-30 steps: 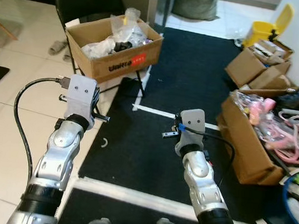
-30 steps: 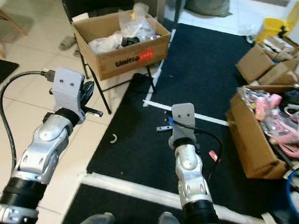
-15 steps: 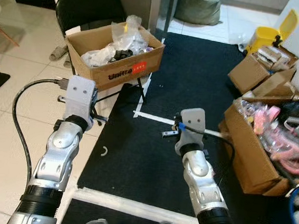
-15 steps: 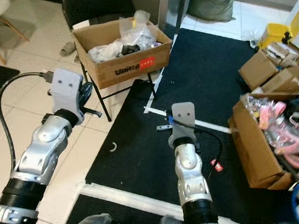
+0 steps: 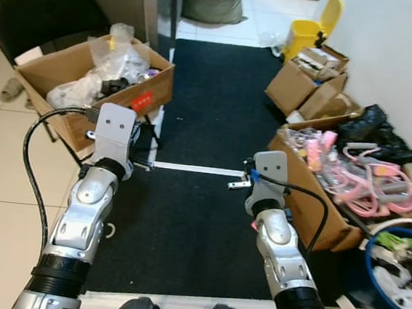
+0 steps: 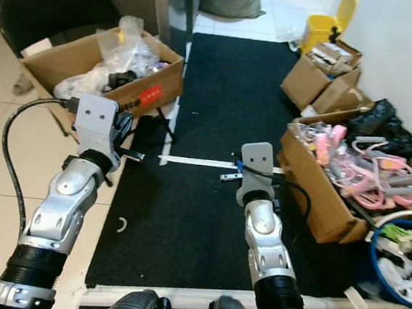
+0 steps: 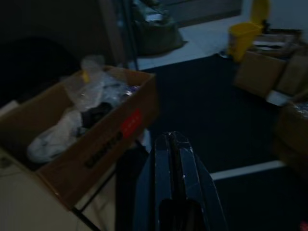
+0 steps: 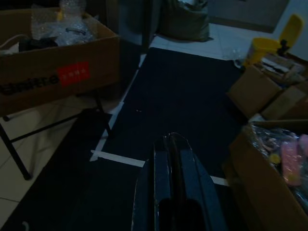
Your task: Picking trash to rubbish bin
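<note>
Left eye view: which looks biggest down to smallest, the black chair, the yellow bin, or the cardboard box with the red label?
1. Cardboard box with the red label
2. Black chair, part hidden behind the box, so these two are close
3. Yellow bin, though it stands farthest from the camera

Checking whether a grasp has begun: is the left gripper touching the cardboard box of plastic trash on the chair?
Apart. In the left wrist view the left gripper, fingers shut and empty, points past the cardboard box, with dark floor between them.

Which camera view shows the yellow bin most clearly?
The right wrist view: the yellow bin appears whole with its lid raised. Both eye views show it small at the far end; the left wrist view shows it dim and blurred.
</note>
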Controlling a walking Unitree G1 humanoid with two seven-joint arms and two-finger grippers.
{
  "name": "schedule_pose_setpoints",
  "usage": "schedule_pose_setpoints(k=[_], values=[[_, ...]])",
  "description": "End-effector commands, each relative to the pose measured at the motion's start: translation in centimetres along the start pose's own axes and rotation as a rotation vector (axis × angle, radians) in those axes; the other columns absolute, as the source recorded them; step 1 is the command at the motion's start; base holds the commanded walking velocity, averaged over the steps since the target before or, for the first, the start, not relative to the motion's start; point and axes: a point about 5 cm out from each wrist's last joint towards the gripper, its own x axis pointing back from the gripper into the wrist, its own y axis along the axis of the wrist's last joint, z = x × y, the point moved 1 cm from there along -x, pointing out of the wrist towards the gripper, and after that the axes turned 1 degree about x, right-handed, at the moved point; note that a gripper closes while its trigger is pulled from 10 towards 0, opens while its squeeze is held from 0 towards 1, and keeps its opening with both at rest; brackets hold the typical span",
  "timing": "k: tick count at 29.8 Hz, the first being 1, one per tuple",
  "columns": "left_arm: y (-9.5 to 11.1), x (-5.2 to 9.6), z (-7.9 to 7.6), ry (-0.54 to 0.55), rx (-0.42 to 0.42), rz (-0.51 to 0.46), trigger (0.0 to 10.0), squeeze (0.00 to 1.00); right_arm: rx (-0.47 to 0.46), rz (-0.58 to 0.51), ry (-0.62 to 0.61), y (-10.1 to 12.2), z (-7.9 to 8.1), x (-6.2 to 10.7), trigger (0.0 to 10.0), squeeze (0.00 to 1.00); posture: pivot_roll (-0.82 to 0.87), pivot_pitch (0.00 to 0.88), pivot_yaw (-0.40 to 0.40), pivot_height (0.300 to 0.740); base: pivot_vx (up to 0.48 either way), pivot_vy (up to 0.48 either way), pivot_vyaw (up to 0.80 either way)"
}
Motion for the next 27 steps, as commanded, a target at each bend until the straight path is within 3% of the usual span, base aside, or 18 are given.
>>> schedule_pose_setpoints(k=[1, 27], values=[[-0.28, 0.10, -0.10, -0.005, -0.003, 0.014, 10.0, 0.00, -0.002, 0.021, -0.009, -0.49, -0.20, 0.17, 10.0, 0.00, 0.02, 0.080, 0.026, 0.740, 0.304, 0.000, 0.00], [-0.36, 0.16, -0.16, -0.009, -0.002, 0.017, 10.0, 0.00, -0.015, 0.035, -0.042, -0.74, -0.54, 0.19, 10.0, 0.00, 0.03, 0.077, 0.028, 0.740, 0.301, 0.000, 0.00]])
